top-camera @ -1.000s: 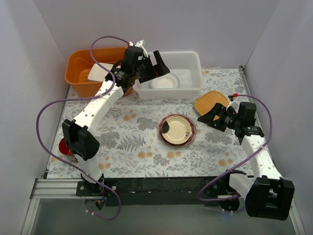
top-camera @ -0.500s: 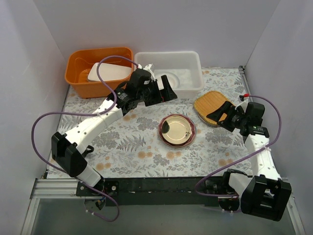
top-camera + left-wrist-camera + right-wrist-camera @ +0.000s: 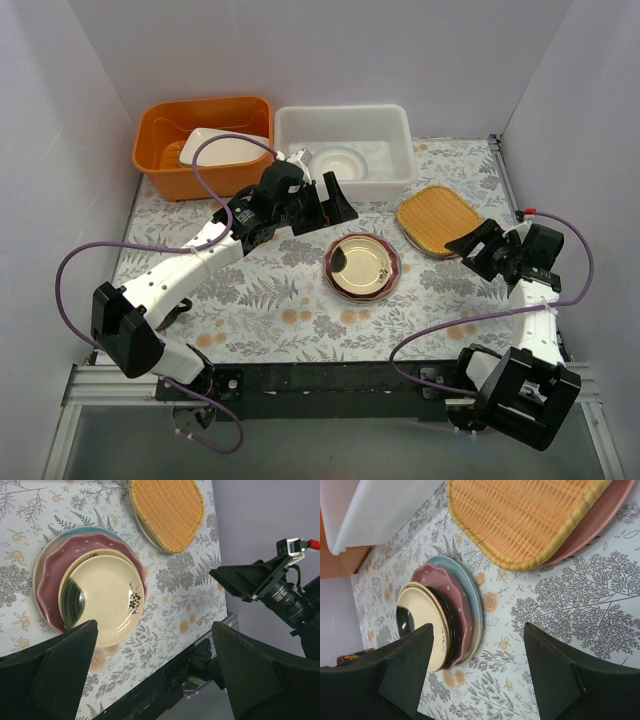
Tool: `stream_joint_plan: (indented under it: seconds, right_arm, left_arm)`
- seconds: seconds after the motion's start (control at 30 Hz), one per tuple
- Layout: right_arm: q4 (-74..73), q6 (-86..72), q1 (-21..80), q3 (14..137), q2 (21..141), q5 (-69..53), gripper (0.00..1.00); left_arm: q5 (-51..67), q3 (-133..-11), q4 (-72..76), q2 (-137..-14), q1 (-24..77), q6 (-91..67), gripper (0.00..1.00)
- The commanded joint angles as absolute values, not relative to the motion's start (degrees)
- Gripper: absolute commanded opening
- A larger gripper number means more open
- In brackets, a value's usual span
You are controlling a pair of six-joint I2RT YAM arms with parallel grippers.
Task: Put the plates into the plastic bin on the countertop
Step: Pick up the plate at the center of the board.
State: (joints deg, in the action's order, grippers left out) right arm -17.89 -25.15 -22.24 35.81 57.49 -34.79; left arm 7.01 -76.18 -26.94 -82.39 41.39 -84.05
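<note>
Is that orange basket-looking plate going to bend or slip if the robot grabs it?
Probably stiff, not floppy: the orange woven-look plate keeps a neat raised rim. It may slide easily, since it rests on a smooth pink plate, not the countertop. Flat and shallow, it likely won't roll.

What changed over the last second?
The left claw pulled back from over the plastic bin toward the plate stack, open and empty. The right claw backed away from the orange woven plate, toward the right edge. Stack, woven plate and bin stayed put.
</note>
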Motion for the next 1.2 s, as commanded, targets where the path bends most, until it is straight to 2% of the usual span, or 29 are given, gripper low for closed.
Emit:
stream_joint_plan:
  seconds: [0.0,0.4,0.47,0.87,1.17]
  right_arm:
    - [-14.3,-23.9,-25.3,33.3,58.3,-37.4,0.79]
    - [-6.9,-26.7,-28.6,30.1,62.0,-38.6,0.71]
    - [-6.7,-26.9,-29.2,30.2,62.4,-38.4,0.66]
    - [0.2,-30.5,-30.0,29.0,63.6,-33.8,0.65]
    - [7.8,-35.8,-30.0,30.7,71.6,-35.2,0.62]
  left_arm:
    - [8.2,-75.1,-24.7,-80.2,42.4,-85.1,0.98]
    - [6.0,-72.1,-22.6,-79.3,45.4,-87.0,0.98]
    - [6.1,-71.6,-22.3,-79.3,45.8,-87.0,0.98]
    - [5.9,-70.2,-21.1,-79.9,46.5,-87.4,0.98]
    - [7.6,-70.3,-20.0,-81.3,46.6,-86.9,0.98]
